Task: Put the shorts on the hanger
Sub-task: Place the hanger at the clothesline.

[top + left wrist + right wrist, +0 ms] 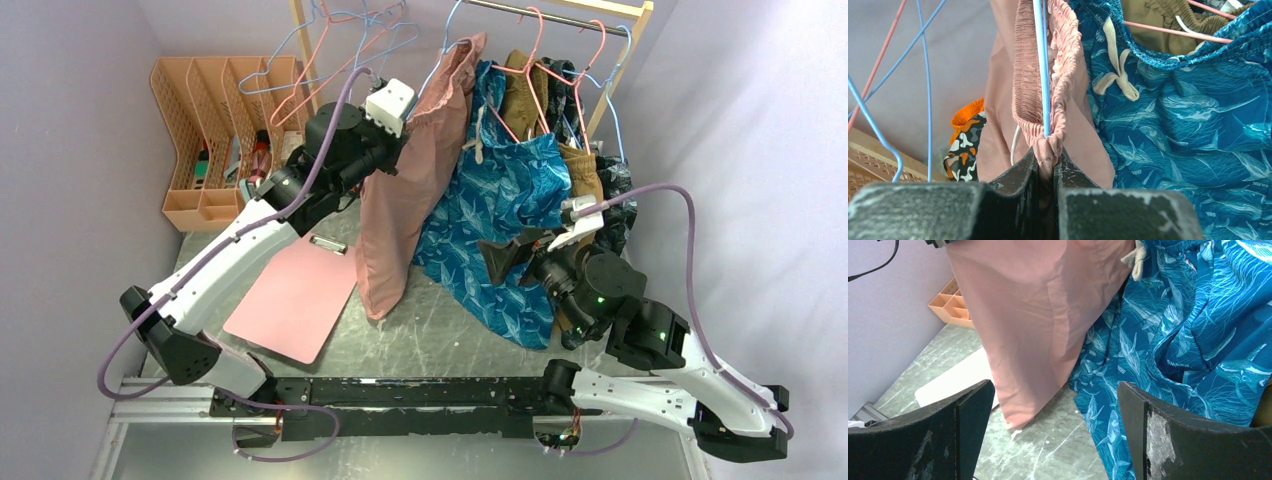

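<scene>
Shorts (400,215): top view, smooth salmon cloth hangs limp, hem low near the counter (420,345). Left wrist: left hand (1048,161) clamped on the gathered elastic waistband; the thin blue wire hanger (1041,75) runs between its folds. Right wrist: right hand (1055,390) spread wide, holding nothing.

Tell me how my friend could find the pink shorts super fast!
Look at the wooden clothes rack at the back of the table. At the left end of the hanging clothes droop the shorts, their waistband pinched by the left gripper. They are plain dusty pink, while the blue garment beside them is covered in a pattern.
</scene>
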`<state>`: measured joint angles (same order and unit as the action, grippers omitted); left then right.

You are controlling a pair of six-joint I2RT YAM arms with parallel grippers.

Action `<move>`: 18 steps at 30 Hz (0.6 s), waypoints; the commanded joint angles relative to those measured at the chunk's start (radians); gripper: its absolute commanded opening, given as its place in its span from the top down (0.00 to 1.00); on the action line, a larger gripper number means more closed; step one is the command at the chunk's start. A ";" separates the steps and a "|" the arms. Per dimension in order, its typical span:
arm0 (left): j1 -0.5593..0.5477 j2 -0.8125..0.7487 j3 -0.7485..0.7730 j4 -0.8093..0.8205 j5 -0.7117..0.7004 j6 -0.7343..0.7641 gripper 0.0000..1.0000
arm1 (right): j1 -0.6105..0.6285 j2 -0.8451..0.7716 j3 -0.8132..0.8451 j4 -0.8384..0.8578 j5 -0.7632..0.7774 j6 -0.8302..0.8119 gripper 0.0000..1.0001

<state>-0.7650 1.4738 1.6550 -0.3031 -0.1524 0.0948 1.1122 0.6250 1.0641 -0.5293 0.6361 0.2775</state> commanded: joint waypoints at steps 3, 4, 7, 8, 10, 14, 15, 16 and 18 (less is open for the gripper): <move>-0.005 0.033 0.066 0.075 -0.011 0.051 0.93 | 0.001 0.009 -0.013 -0.009 -0.008 0.029 0.03; -0.005 0.042 0.078 0.071 -0.011 0.054 0.93 | 0.000 0.014 -0.013 -0.012 -0.010 0.031 0.03; -0.005 0.066 0.098 0.075 -0.017 0.061 0.93 | 0.000 0.023 -0.017 -0.012 -0.020 0.039 0.03; -0.007 0.071 0.103 0.076 -0.019 0.064 0.93 | 0.001 0.023 -0.020 -0.010 -0.023 0.041 0.03; -0.007 0.081 0.108 0.081 -0.025 0.067 0.93 | 0.001 0.022 -0.024 -0.006 -0.029 0.043 0.03; -0.008 0.107 0.129 0.083 -0.049 0.075 0.93 | 0.001 0.021 -0.027 -0.004 -0.039 0.054 0.03; -0.007 0.111 0.132 0.086 -0.058 0.075 0.93 | 0.001 0.019 -0.027 0.001 -0.047 0.057 0.03; -0.008 0.112 0.129 0.094 -0.066 0.075 0.93 | 0.000 0.021 -0.027 0.008 -0.060 0.059 0.04; -0.007 0.114 0.126 0.113 -0.087 0.072 0.93 | 0.001 0.022 -0.024 0.016 -0.077 0.066 0.04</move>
<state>-0.7658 1.5852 1.7390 -0.2890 -0.1890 0.1532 1.1122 0.6533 1.0431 -0.5388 0.5945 0.3214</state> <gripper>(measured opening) 0.118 0.967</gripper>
